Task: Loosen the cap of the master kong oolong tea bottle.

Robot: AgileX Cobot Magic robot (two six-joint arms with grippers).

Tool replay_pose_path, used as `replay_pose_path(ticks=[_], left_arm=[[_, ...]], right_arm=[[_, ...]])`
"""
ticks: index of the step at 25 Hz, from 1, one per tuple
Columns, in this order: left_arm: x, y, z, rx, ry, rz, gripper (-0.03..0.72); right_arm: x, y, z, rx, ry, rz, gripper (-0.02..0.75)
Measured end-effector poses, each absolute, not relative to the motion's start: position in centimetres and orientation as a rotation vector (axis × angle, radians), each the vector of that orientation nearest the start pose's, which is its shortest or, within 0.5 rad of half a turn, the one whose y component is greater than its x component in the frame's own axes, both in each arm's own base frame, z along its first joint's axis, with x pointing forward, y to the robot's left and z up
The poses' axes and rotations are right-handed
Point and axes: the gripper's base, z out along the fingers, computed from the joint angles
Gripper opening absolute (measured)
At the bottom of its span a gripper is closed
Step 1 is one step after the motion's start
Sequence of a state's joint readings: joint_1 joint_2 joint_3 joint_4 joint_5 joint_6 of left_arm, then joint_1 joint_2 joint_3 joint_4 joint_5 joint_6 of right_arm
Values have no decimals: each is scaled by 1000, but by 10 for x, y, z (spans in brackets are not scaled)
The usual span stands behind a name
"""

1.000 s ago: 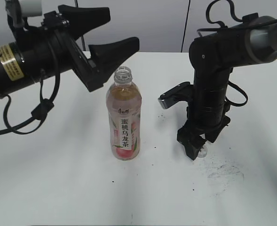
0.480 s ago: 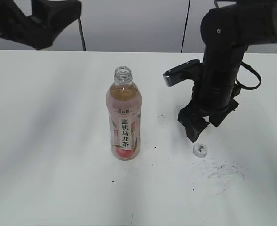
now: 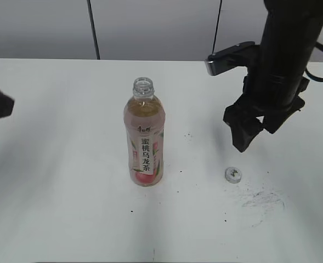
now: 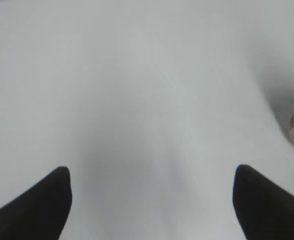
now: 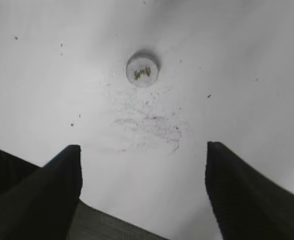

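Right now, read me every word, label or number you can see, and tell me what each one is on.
"蜜桃乌龙茶": vertical, on the bottle label.
Small red brand logo above it: too small to read.
Greenish print on the cap: too blurred to read.
Barcode at the left wrist view's edge: unreadable.

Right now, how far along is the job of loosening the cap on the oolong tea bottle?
Looks finished: the oolong tea bottle stands upright with a bare neck, and the cap lies apart on the table. Nothing is in hand: the right gripper and left gripper are open and empty. Nothing visibly remains.
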State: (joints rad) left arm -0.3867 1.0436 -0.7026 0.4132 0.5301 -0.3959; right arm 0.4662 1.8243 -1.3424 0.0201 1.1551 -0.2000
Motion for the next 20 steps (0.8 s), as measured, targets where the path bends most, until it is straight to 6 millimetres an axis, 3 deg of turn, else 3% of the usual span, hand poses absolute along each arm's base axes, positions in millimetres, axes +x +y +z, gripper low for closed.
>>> replay_pose_path(ticks=[4,10,15,20], left_arm=[[169,-50,292,290,2437,35,585],[105,-32,326,400,2356,-47,581],[54,-12,331,437,2329,-46,578],[15,3,332,427,2195,-91,556]], right_arm=[[301,153,243,-973,2947,30,574],[276,139,279,-903,2869,33,574],[238,120,306,-854,2798,54,574],[190,98,312,-832,2762,97,574]])
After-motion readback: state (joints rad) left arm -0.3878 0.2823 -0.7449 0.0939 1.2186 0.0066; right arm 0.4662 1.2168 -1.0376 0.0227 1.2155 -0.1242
